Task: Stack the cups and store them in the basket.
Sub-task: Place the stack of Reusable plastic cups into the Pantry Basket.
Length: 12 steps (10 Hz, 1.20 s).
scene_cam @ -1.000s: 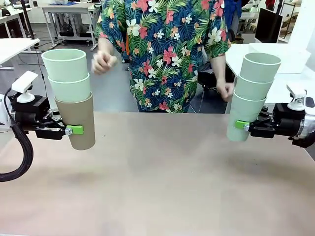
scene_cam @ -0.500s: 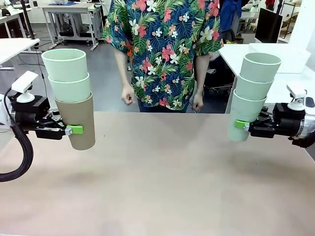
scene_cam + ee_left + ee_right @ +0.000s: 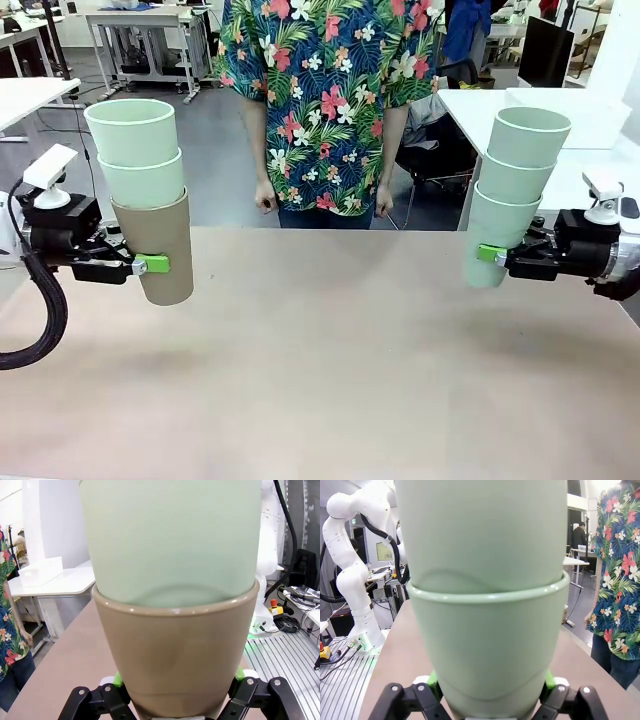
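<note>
Now the person's hands (image 3: 265, 196) have dropped; left gripper (image 3: 150, 263) clamps brown-bottomed stack (image 3: 146, 190), right gripper (image 3: 487, 254) green stack (image 3: 511, 192).

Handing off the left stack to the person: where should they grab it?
Probably the brown cup, upper wall, from the far side. It carries both green cups, and the left gripper pinches it lower down, coming from the side.

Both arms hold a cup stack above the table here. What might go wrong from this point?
1. The left gripper clamps only the brown cup. The two mint cups nested above might slip out on a fast swing.
2. The right gripper holds only the bottom mint cup, and the upper cups lean off upright, so further tilt may spill them.
</note>
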Motion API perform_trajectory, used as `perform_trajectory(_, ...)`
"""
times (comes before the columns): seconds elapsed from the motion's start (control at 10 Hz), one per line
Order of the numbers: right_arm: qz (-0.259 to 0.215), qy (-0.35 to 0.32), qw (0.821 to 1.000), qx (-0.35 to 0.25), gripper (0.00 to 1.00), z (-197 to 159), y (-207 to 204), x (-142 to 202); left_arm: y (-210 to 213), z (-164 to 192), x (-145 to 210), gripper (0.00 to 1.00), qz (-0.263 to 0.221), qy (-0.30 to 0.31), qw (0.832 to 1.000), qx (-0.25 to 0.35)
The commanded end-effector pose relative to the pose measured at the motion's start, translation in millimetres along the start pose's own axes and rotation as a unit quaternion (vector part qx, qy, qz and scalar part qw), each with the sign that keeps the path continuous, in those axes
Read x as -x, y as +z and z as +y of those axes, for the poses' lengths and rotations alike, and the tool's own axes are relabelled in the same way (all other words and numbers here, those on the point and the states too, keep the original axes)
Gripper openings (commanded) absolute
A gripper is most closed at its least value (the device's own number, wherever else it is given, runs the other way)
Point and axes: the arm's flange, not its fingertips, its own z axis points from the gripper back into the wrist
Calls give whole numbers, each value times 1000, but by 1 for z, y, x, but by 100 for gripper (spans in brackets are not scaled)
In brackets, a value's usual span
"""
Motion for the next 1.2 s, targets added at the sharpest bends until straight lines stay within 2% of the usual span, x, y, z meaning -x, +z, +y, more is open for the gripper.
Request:
perform_trajectory(0.0,-7,9,1000,-2,84,1,0,-3,-1,0,-3,85,-5,-2,1000,1)
perform_trajectory(1.1,-7,9,1000,-2,84,1,0,-3,-1,0,-3,85,-5,-2,1000,1)
